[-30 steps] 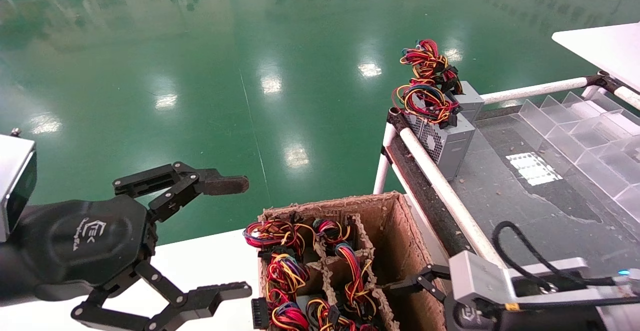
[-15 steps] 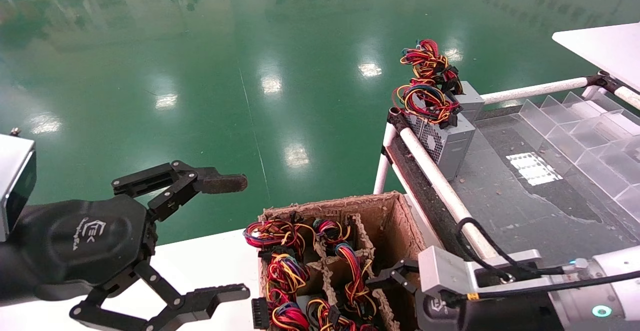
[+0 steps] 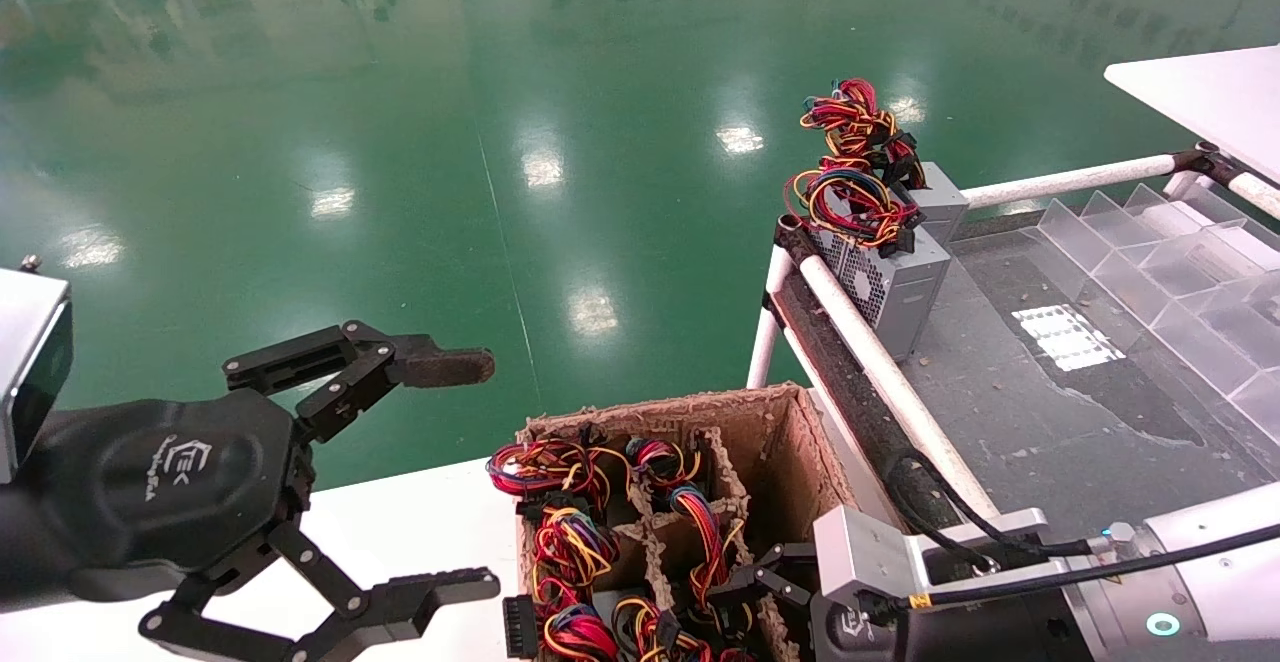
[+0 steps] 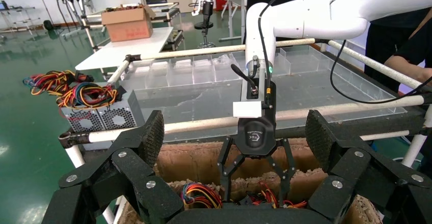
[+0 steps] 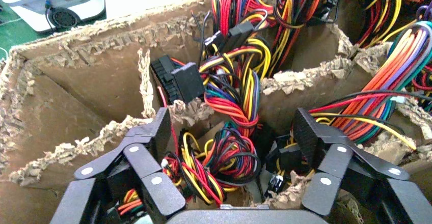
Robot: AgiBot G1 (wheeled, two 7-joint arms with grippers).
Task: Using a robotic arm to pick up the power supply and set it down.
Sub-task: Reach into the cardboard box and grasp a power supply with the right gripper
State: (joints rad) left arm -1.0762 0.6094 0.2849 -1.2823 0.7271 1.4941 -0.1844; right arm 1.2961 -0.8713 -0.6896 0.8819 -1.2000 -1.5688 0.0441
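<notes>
My right gripper (image 3: 748, 590) is open and reaches down into a divided cardboard box (image 3: 790, 447). In the right wrist view its fingers (image 5: 162, 129) straddle one cell's bundle of red, yellow and black wires (image 5: 224, 155) with black connectors. That bundle belongs to a power supply whose metal body is hidden below the wires. The fingers touch nothing. The left wrist view shows the right gripper (image 4: 256, 197) from the front, with its tips down inside the box. My left gripper (image 3: 478, 475) hangs open and idle over the white table's edge, left of the box.
Two silver power supplies (image 3: 893, 292) with wire bundles stand on the grey belt table (image 3: 1050, 412), behind its white rail (image 3: 880, 362). Clear plastic dividers (image 3: 1170, 262) lie far right. Neighbouring box cells hold more wire bundles (image 3: 565, 542). Green floor lies beyond.
My right arm has slid left from the belt table and lowered its gripper into the box. The left arm has stayed where it was.
</notes>
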